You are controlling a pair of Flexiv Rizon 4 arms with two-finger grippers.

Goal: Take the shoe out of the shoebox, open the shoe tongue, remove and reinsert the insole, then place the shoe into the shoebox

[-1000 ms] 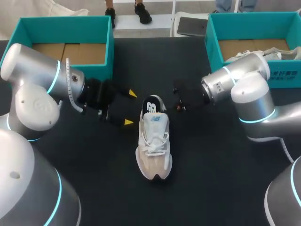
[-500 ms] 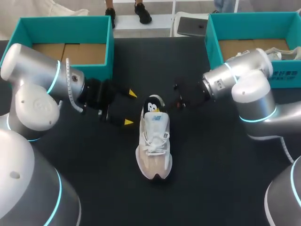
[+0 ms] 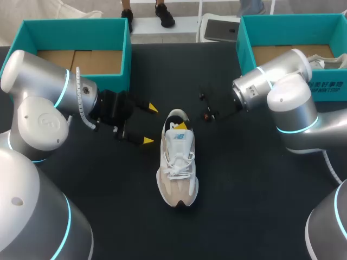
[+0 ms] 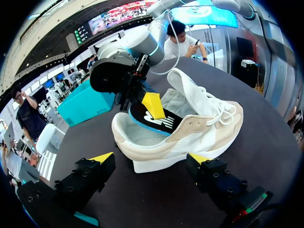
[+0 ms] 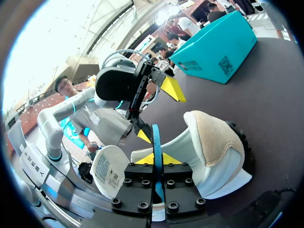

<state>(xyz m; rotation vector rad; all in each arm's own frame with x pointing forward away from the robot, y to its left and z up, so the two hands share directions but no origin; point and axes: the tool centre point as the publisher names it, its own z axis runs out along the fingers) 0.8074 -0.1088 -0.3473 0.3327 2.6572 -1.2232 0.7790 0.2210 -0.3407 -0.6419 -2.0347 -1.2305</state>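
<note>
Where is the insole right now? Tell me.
In the head view the insole stands half out of the heel opening of the shoe, at the middle of the table, gripped by my right hand.

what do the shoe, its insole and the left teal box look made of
Shoe: beige suede-like panels over white mesh, matte. Insole: probably foam, black fabric top, blue edge. Left teal box: likely cardboard, matte walls, brown flaps inside.

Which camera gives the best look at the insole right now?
The left wrist view: the insole shows its broad black face, tilted up out of the shoe. The right wrist view sees it only edge-on in the right gripper; the head view shows a small part.
</note>
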